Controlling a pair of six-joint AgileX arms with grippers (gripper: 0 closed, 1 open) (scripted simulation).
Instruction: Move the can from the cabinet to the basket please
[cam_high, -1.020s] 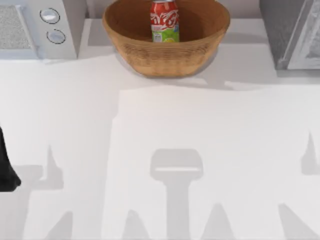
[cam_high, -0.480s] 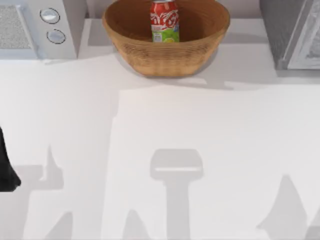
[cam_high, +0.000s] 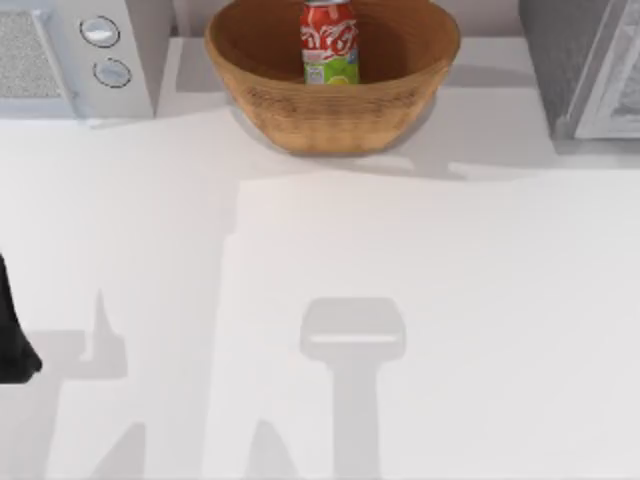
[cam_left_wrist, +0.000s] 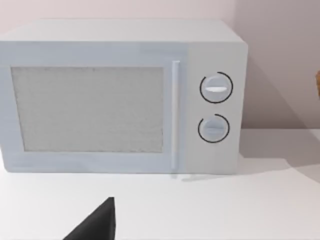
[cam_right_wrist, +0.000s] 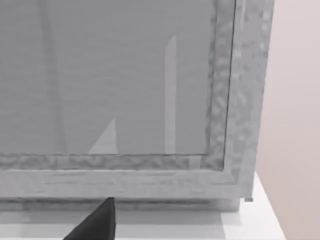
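The red can (cam_high: 329, 42) stands upright inside the wicker basket (cam_high: 290, 100) at the back middle of the table. At the back right stands the grey speckled cabinet (cam_high: 556, 60), and its pale-framed door (cam_right_wrist: 125, 75) is close in front of my right wrist camera. A dark part of my right gripper (cam_right_wrist: 97, 225) shows low in that view, well apart from the can. My left arm (cam_high: 12, 335) is parked at the table's left edge, with a dark part of its gripper (cam_left_wrist: 97, 225) facing the microwave. Neither gripper holds anything that I can see.
A white microwave (cam_high: 80, 55) with two round knobs (cam_left_wrist: 216, 88) stands at the back left, beside the basket. The white tabletop (cam_high: 340, 250) stretches bare from the basket to the front edge, crossed by arm shadows.
The right arm's shadow slid from the table's right edge towards the lower right and off the table. The can, the basket and the left arm have stayed put.
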